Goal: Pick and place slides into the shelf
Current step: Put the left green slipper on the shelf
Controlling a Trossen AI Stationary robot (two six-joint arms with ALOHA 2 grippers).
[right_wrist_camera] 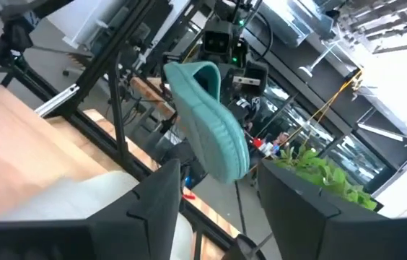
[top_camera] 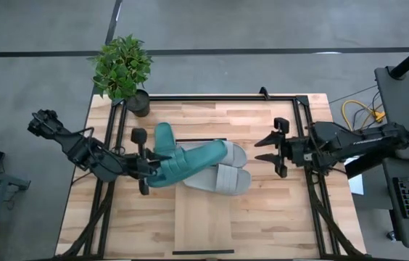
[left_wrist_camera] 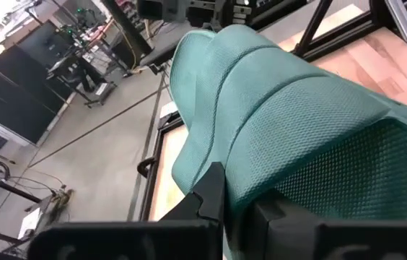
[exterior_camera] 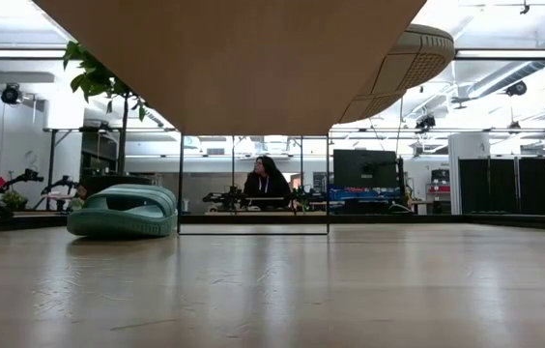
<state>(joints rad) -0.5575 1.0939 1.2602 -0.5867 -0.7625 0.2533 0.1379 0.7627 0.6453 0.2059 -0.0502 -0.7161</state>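
My left gripper (top_camera: pixel 146 168) is shut on a teal-green slide (top_camera: pixel 190 163), held in the air above the shelf's far end. The other teal slide (top_camera: pixel 163 138) rests sole-down on the table (exterior_camera: pixel 123 211) beside it. Two light grey slides (top_camera: pixel 222 179) lie on the raised pale shelf (top_camera: pixel 203 217). One grey sole (exterior_camera: pixel 398 68) juts past the shelf's underside (exterior_camera: pixel 234 58). My right gripper (top_camera: pixel 268 154) hovers open just right of the grey slides, touching nothing. My left gripper pinches one end of the teal slide (left_wrist_camera: pixel 239 180) between its two fingers (left_wrist_camera: pixel 211 191), coming level from the table's left and lying along the slide. The slide is lifted clear and stretches away from the fingers toward the right, its free end facing the right arm.
A potted plant (top_camera: pixel 123 69) stands at the table's far left corner. Black frame rails (top_camera: pixel 307 145) run along the left, right and far sides. Bare butcher-block table lies on both sides of the shelf toward the near edge. A person (exterior_camera: pixel 265 179) sits in the room beyond.
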